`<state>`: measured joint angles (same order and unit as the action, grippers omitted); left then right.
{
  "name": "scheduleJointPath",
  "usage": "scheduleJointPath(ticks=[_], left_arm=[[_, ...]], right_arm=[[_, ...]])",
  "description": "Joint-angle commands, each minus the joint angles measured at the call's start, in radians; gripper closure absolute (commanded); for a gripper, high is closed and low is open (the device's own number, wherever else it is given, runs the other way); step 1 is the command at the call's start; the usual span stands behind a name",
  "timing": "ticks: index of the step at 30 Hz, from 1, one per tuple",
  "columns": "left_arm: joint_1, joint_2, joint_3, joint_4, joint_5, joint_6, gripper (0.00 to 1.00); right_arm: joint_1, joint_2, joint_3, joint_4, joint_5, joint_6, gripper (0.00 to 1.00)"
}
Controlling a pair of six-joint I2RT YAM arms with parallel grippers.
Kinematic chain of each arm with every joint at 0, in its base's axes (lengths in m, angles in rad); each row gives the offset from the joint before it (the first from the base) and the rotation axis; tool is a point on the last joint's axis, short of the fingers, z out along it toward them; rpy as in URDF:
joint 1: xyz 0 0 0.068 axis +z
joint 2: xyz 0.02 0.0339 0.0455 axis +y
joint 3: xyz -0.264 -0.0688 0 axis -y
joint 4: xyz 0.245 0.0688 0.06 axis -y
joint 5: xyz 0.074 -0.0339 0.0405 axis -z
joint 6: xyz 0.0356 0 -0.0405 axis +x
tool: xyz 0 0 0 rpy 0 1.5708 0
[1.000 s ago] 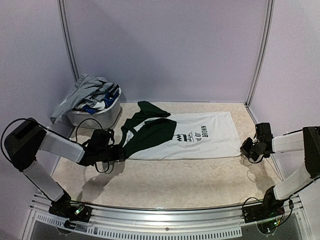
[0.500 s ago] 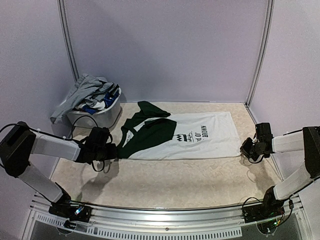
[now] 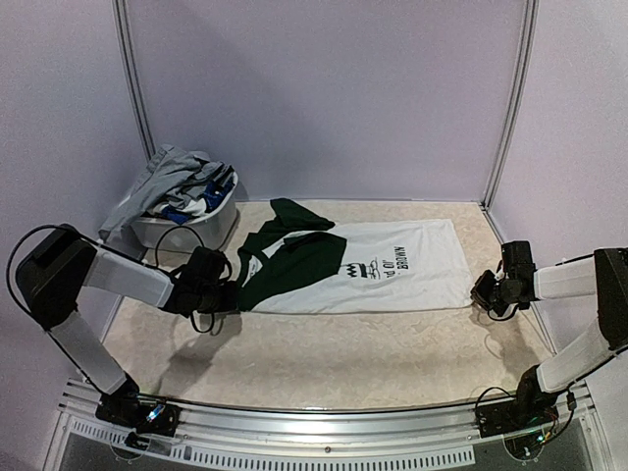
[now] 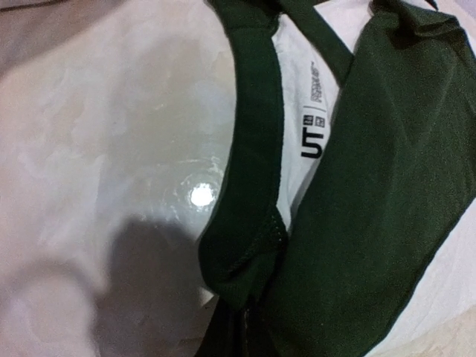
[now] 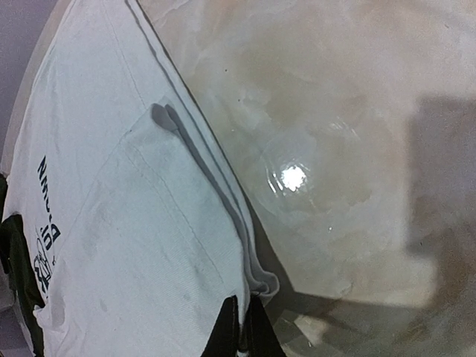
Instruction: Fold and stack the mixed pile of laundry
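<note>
From above, the white T-shirt (image 3: 422,275) lies spread flat across the middle of the counter (image 3: 373,358). Its dark green sleeves (image 3: 294,265) are bunched at the left end and its black print (image 3: 363,270) faces up. The rest of the laundry pile (image 3: 182,182) is heaped in a white basket (image 3: 191,234) at the back left corner, with a grey piece hanging over the side. Only this high view takes in both arms and the basket, but from up there you can't make out what the fingers are doing.

The wrist cameras fill that in. The left one looks close along the green neckband (image 4: 249,134) and the printed neck label (image 4: 312,130). At the bottom of that picture the left tool (image 4: 242,331) is clenched, with a fold of the neckband pinched between its fingers. The right wrist camera shows the right tool (image 5: 242,331) clamped on the corner of the shirt's white hem (image 5: 223,201), where the stacked cloth edges run into its closed fingers. Bare counter shines beside it.

The left arm bends out to the far left with its elbow raised, and its forearm runs low and rightward to the collar. The right arm mirrors it, elbow out at the right edge and forearm reaching left, low over the counter, to the shirt's right end.
</note>
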<state>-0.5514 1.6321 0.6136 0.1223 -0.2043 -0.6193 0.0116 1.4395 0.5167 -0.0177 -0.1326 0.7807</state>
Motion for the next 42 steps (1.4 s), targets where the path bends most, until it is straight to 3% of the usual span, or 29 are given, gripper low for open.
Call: scheduleJointPath(ticks=[1, 6, 15, 24, 33, 37, 42], left_arm=[[0.004, 0.011, 0.013, 0.01, 0.021, -0.016, 1.0], [0.001, -0.088, -0.005, -0.066, -0.01, -0.03, 1.0], [-0.065, -0.323, -0.135, -0.177, -0.048, -0.093, 1.0], [-0.215, -0.728, -0.234, -0.481, -0.176, -0.218, 1.0], [-0.276, -1.166, -0.348, -0.755, -0.165, -0.331, 1.0], [-0.28, -1.243, -0.355, -0.822, -0.165, -0.343, 1.0], [-0.282, -1.213, -0.338, -0.833, -0.161, -0.337, 0.97]], right_arm=[[-0.002, 0.01, 0.004, -0.022, -0.013, -0.009, 1.0], [-0.002, -0.017, 0.019, -0.134, 0.056, 0.007, 1.0], [-0.002, -0.226, -0.057, -0.269, 0.097, 0.049, 1.0], [-0.002, -0.644, -0.117, -0.564, 0.126, 0.107, 1.0], [-0.001, -1.109, -0.142, -0.861, 0.128, 0.156, 1.0], [-0.001, -1.2, -0.153, -0.917, 0.127, 0.16, 1.0], [-0.001, -1.202, -0.174, -0.911, 0.111, 0.16, 0.96]])
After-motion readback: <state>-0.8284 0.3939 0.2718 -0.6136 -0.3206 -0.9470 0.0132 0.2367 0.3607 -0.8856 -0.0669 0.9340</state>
